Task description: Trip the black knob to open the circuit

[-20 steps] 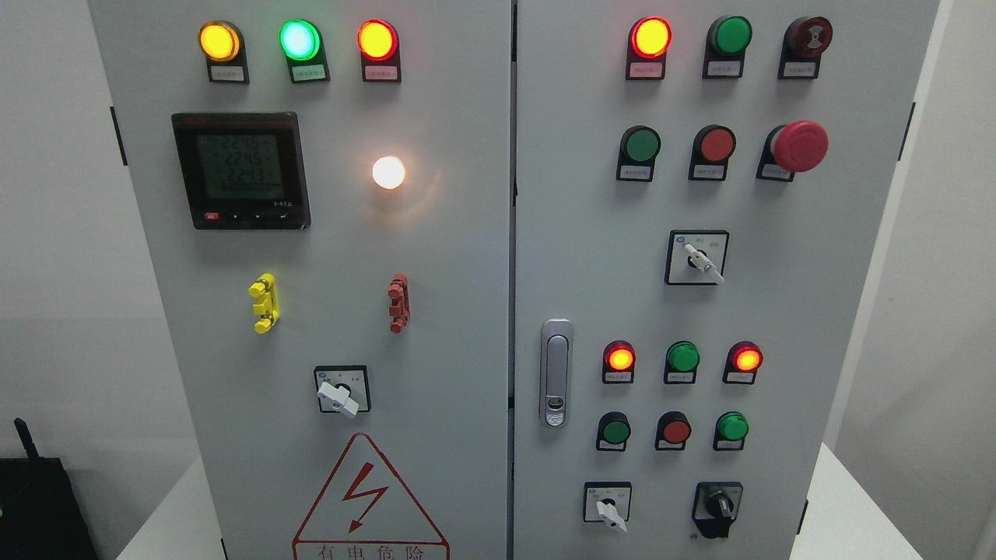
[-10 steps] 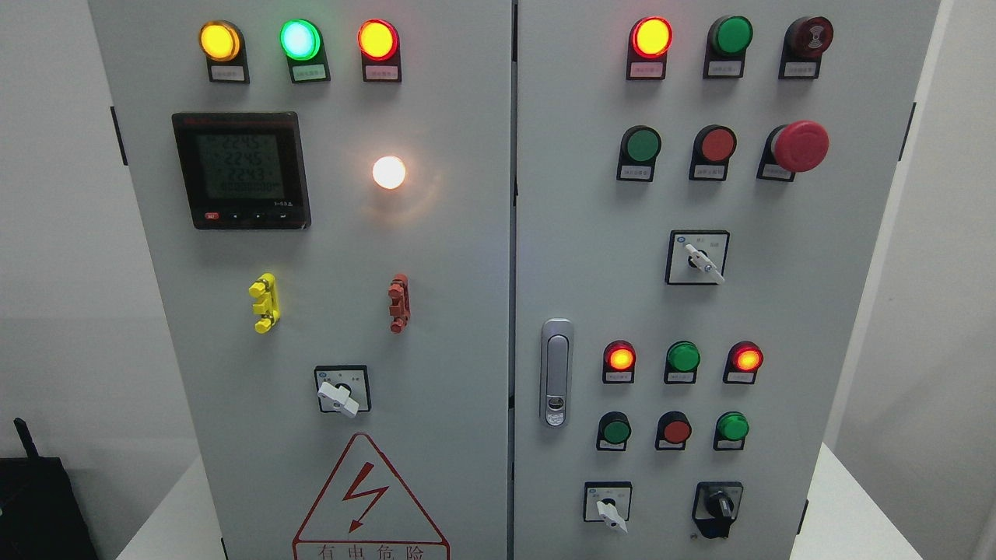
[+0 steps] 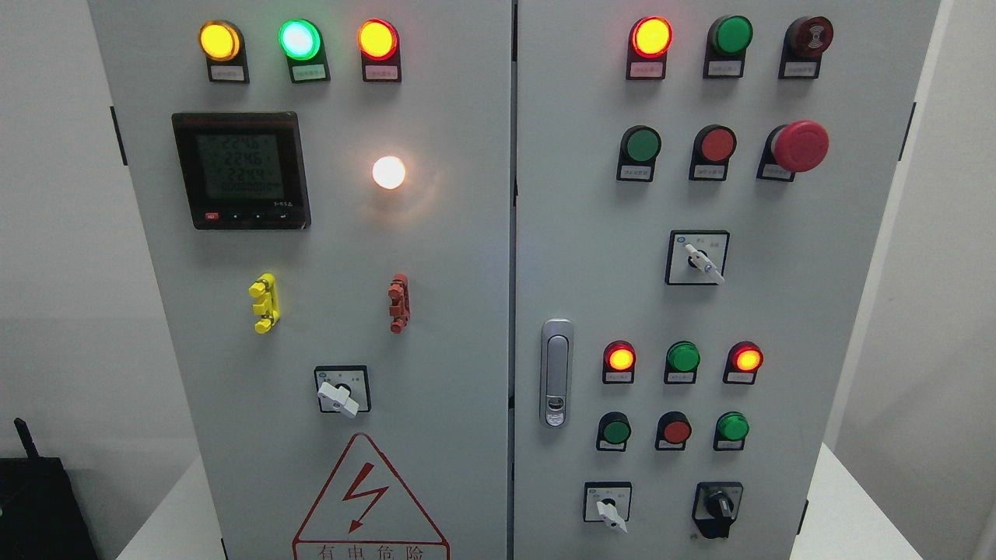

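The black knob (image 3: 717,507) sits at the lower right of the cabinet's right door (image 3: 778,311), right of a white switch (image 3: 608,507). Its handle points straight up. Above it are three buttons, then three lamps (image 3: 682,357). Higher is the red mushroom button (image 3: 798,145). No hand shows, so the state of the fingers cannot be told.

warning sign (image 3: 367,505) cropped, button labels unreadable

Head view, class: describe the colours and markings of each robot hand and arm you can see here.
Neither robot hand nor arm is in view, so nothing can be described. Only the grey cabinet shows, with the black knob at its lower right untouched.
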